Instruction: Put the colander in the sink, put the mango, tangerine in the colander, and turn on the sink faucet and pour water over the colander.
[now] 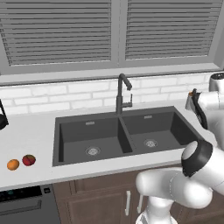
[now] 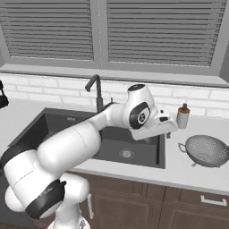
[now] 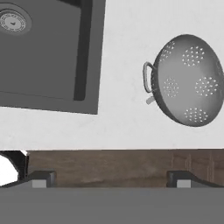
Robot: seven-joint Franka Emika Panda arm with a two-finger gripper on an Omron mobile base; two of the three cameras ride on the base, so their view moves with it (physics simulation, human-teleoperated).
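Note:
The silvery perforated colander point(image 2: 206, 151) sits upright on the white counter to the right of the dark double-basin sink point(image 2: 53, 129). In the hand view the colander point(image 3: 188, 81) lies at the upper right, a small handle facing the sink's right basin point(image 3: 43, 52). My gripper point(image 2: 169, 130) hovers over the sink's right edge, left of the colander and apart from it. Its fingertips point(image 3: 41, 179) stand wide apart, open and empty. The dark red mango point(image 1: 29, 160) and the orange tangerine point(image 1: 13, 164) rest side by side on the counter left of the sink. The gooseneck faucet point(image 1: 122, 92) stands behind the basins' divider; no water runs.
A soap dispenser point(image 2: 182, 117) stands on the counter behind the colander, close to my hand. A dark object point(image 1: 1, 119) sits at the far left of the counter. Wooden cabinet fronts point(image 3: 109, 164) run below the counter edge. Window blinds hang above the tiled wall.

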